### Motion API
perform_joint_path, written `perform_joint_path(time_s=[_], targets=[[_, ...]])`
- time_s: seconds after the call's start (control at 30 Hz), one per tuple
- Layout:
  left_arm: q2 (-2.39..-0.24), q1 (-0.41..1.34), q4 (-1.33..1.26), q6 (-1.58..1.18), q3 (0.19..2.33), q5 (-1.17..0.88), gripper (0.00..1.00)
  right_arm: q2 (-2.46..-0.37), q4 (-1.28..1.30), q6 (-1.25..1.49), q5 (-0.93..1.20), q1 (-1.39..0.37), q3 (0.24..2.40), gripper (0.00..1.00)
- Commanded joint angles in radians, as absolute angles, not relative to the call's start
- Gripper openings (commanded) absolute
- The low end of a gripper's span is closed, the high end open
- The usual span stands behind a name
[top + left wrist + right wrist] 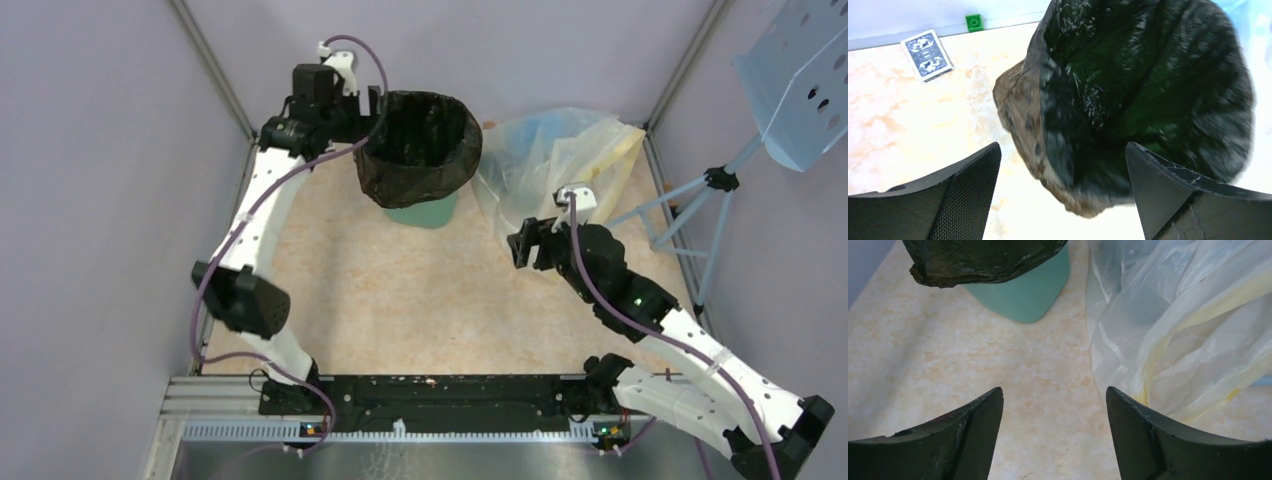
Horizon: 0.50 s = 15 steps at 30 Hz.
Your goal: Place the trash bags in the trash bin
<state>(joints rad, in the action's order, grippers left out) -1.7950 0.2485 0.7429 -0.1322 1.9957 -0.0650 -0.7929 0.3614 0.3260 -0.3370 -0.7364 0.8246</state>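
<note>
Black bag lines the bin, lip draped over its rim to hold — left and right jaws open, empty.

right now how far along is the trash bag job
Done, it looks: the black trash bag lines the mint-green bin, its edge folded over the rim. In hand: nothing; the left fingers and right fingers stand open, gripping nothing. Left: probably just backing the arms away.
</note>
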Motion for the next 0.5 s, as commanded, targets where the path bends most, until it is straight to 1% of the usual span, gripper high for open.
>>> perform_joint_path(time_s=[0.0,0.13,0.17,0.23,0.3,0.37,0.47], targets=[[-1.477,0.249,0.535,-0.169,1.737,-0.068,0.99,-0.707,0.248,0.259,-0.379,-0.730,0.759,0.82],[-1.195,0.248,0.323,-0.250,1.350,-0.012,0.99,-0.686,0.242,0.258,-0.454,-0.730,0.739,0.88],[-1.123,0.249,0.281,-0.289,1.218,-0.010,0.99,-0.685,0.239,0.259,-0.471,-0.730,0.730,0.91],[-0.983,0.249,0.179,-0.350,1.030,0.023,0.99,-0.687,0.223,0.260,-0.511,-0.730,0.706,0.97],[-0.846,0.249,0.084,-0.390,0.863,0.060,0.99,-0.688,0.187,0.267,-0.556,-0.720,0.679,0.99],[-0.759,0.249,0.031,-0.405,0.745,0.101,0.99,-0.682,0.153,0.276,-0.574,-0.696,0.655,0.99],[-0.693,0.248,0.016,-0.404,0.645,0.149,0.99,-0.662,0.107,0.281,-0.572,-0.636,0.621,0.99]])
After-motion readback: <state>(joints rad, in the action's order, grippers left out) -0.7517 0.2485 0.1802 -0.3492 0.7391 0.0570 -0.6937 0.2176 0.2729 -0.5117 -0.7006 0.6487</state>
